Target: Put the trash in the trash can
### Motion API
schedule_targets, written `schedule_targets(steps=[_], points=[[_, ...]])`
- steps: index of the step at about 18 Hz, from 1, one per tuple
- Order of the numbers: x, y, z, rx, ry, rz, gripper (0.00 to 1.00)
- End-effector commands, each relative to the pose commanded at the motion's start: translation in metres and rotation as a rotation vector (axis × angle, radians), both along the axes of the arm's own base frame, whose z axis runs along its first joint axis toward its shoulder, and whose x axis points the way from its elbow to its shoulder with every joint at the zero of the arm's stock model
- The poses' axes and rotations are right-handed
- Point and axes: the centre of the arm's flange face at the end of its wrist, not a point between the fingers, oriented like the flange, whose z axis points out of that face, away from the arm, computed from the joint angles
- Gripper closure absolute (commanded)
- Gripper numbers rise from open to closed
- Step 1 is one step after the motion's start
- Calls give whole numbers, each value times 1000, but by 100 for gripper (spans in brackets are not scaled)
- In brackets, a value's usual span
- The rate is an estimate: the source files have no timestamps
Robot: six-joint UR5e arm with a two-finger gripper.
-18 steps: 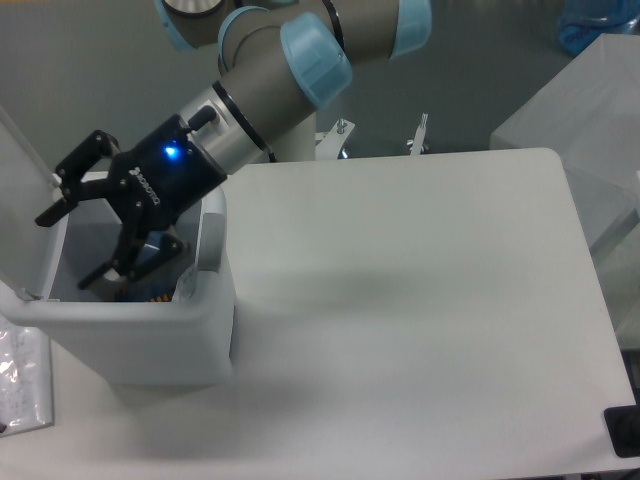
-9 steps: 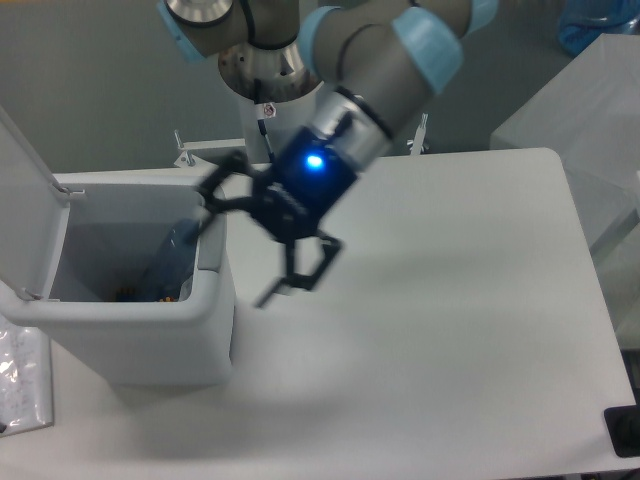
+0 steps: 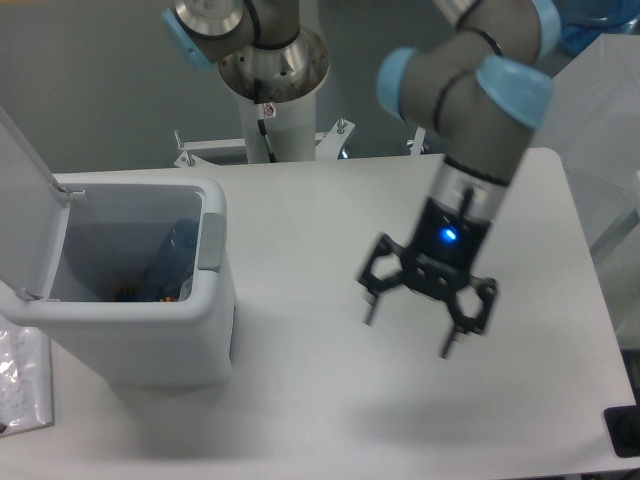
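The trash can [image 3: 190,345] is a big white boxy bin with rounded corners standing at the desk's left edge, its flip lid [image 3: 25,200] raised on the left and a grey panel on its right wall. Inside, a clear crushed bottle [image 3: 172,258] leans tilted against the right wall.

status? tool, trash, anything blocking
Tool open, empty, hanging above the table. Bottle inside the bin, lid up. Nothing blocking.
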Motion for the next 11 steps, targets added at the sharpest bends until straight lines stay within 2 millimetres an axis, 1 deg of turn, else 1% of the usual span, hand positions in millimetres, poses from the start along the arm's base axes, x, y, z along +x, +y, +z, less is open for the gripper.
schedule_targets(steps=[2,4,6,8,11], points=[[-4,-3,-7,-72,36,-68,0],[-4,-9,-14,-140,21,-117,0],[-10,-15,-18,-250,11,-198,0],[-14,-22,-23,-341,8,-216,0],[-21,-24,-27,-367,13,-210,0]])
